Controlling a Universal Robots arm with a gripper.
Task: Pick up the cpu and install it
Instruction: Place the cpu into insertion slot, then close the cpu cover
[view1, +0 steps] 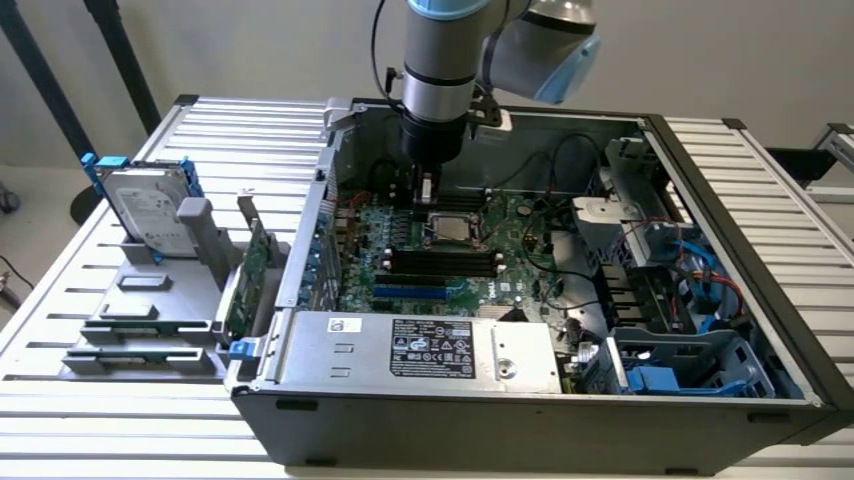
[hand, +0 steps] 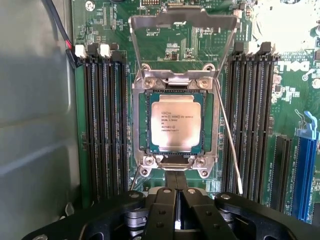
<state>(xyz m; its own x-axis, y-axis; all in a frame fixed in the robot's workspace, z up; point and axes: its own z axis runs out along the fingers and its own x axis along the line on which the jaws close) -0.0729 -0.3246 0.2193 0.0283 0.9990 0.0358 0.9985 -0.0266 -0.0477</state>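
Hand (hand: 176, 185): closed, fingers together, holding nothing
Cpu (hand: 173, 122): lay flat in the motherboard socket (hand: 141, 125), just beyond the hand's fingertips, not gripped
Load plate (hand: 182, 22): stood raised open

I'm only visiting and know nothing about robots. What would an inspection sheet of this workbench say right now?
Surface: slatted metal table carrying an open computer case.
Job's things: cpu lies flat in the motherboard socket; the socket's metal cover stands open.
Clutter: hard drive with blue brackets, upright in a grey holder, on the exterior view's left of the case.
Gripper: gripper shut, nothing between its fingers, over the board at the socket's edge.
Cables: black and red wire beside the memory slots; blue cables inside the case; none across the cpu.
Surroundings: pale wall behind; black poles at the exterior view's left, a metal frame at its right.
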